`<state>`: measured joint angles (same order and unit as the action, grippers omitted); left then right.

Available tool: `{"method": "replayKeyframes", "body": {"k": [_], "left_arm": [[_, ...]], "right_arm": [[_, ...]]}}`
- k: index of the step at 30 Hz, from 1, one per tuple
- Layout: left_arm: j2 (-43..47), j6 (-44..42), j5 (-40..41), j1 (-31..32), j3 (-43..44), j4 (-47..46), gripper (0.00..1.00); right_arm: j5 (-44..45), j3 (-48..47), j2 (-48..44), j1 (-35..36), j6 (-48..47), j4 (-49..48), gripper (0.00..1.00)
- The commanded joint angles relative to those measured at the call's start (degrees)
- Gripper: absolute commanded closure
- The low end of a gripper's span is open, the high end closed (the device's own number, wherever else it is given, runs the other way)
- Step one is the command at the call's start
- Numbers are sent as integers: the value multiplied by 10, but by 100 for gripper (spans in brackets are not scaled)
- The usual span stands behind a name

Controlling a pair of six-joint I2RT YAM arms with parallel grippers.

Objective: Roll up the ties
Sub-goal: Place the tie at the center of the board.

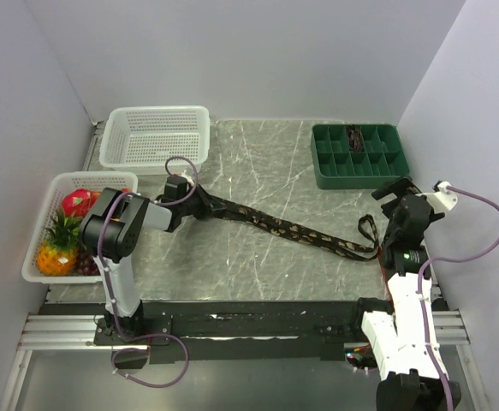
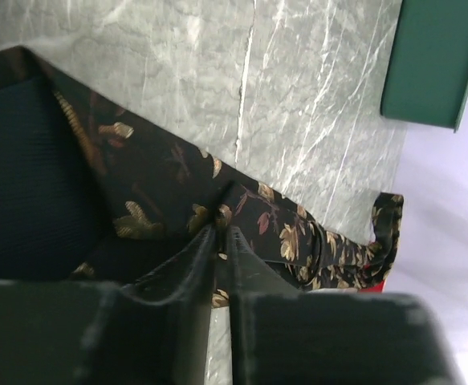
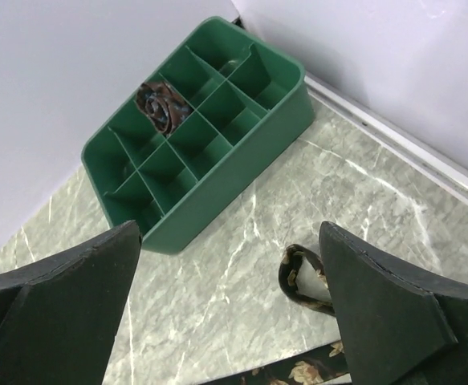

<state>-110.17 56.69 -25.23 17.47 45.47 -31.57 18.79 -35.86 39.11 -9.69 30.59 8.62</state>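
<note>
Table point(image 1: 266, 163) layout:
- Far basket point(image 1: 155, 137) sits in the far left corner.
- Near basket point(image 1: 78, 177) is just in front of it on the left edge, with fruit point(image 1: 56, 253) in it.
- Divided tray point(image 1: 352, 180) is at the far right corner, with a rolled tie point(image 3: 163, 108) in a far-row compartment.
- Loose tie point(image 1: 275, 224) lies flat and diagonal, from beside the near basket to the right edge, in front of the tray.
- Left gripper point(image 2: 220, 220) is on its left end.
- Right gripper point(image 3: 229, 233) is over its right end.
</note>
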Motion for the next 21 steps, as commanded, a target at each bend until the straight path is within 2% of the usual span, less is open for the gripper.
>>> {"method": "replayKeyframes", "body": {"k": [1, 3, 8, 15, 21], "left_arm": [[-10, 2, -1, -1, 5, -24, 91], [-5, 2, -8, -1, 3, -38, 99], [49, -5, -18, -1, -9, -62, 99], [136, -61, 29, -1, -7, 14, 99], [135, -77, 38, -13, -2, 50, 99]], "right_arm": [[-41, -8, 3, -3, -21, -23, 1], [-63, -11, 10, -3, -27, -24, 1], [-129, -12, 28, -3, -39, -37, 1], [-171, 2, 47, -3, -53, -61, 1], [-90, -54, 169, -3, -53, 40, 1]]}}
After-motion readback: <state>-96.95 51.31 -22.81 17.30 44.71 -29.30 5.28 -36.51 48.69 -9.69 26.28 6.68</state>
